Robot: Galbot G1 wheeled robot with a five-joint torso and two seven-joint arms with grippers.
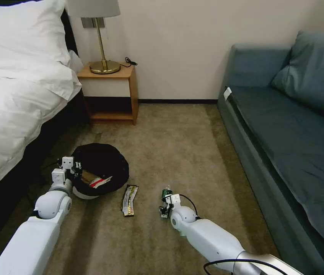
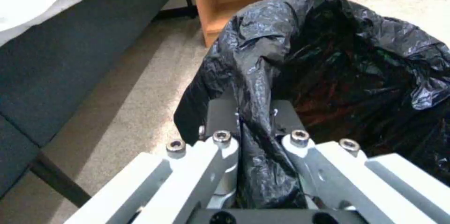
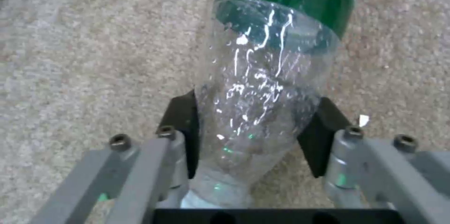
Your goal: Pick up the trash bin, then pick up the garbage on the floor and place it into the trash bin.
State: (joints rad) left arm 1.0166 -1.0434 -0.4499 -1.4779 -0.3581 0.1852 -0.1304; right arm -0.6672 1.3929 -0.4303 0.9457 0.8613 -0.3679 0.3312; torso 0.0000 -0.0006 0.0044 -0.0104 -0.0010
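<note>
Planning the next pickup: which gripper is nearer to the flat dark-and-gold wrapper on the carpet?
Right, clearly. The right gripper, closing around the clear bottle, sits just beside the wrapper. The left gripper grips the trash bin liner at the rim, on the wrapper's other side.

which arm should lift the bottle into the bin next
Right. The right hand already straddles the bottle on the carpet, pads against its sides. The left hand is clamped on the bin liner, holding it beside the bed.

Bin liner (image 2: 328, 58) black — bottle (image 3: 267, 87) clear, green label; wrapper (image 1: 129, 200) perhaps dark-and-gold.
</note>
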